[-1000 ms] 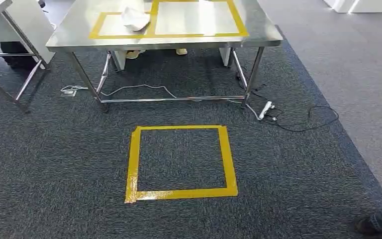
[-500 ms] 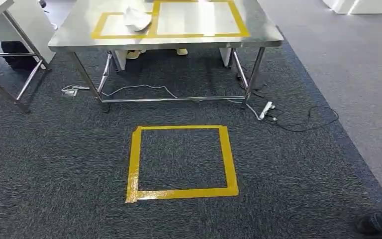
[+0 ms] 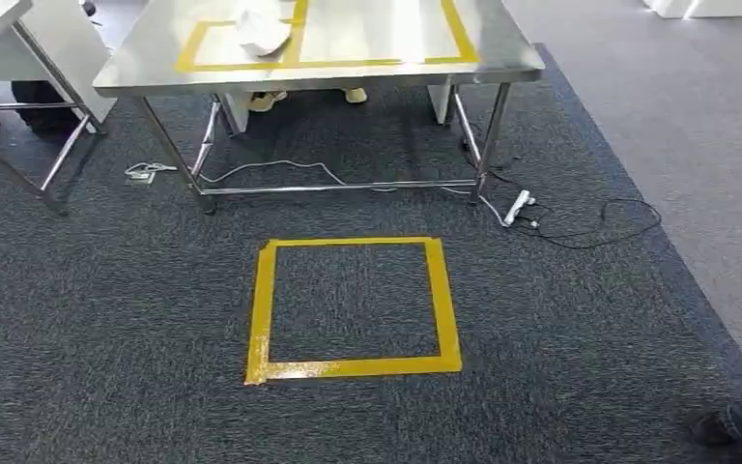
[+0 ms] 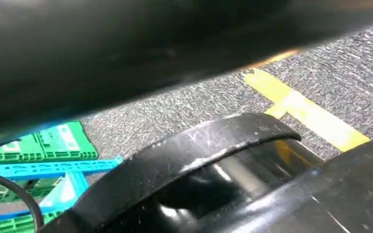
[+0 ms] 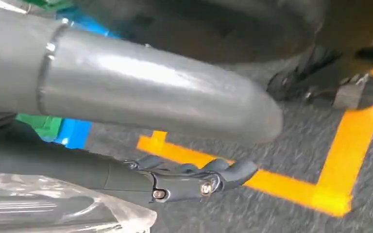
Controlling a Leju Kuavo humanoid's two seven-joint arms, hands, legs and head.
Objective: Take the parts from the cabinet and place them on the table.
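I read this as a robot test lab: steel desk [image 3: 502,60], yellow tape square [image 3: 353,307] on grey carpet [image 3: 106,338], loose power strip [image 3: 519,207].

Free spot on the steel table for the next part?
Right taped rectangle on the steel table looks bare. Left taped rectangle is partly taken: a white bagged part lies on its right side, over the shared tape.

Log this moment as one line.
phase: facing table | right hand: empty | table: white part | floor: yellow square

The right hand [image 5: 184,182] hangs low, its dark fingers [image 5: 233,171] stretched out over the floor.
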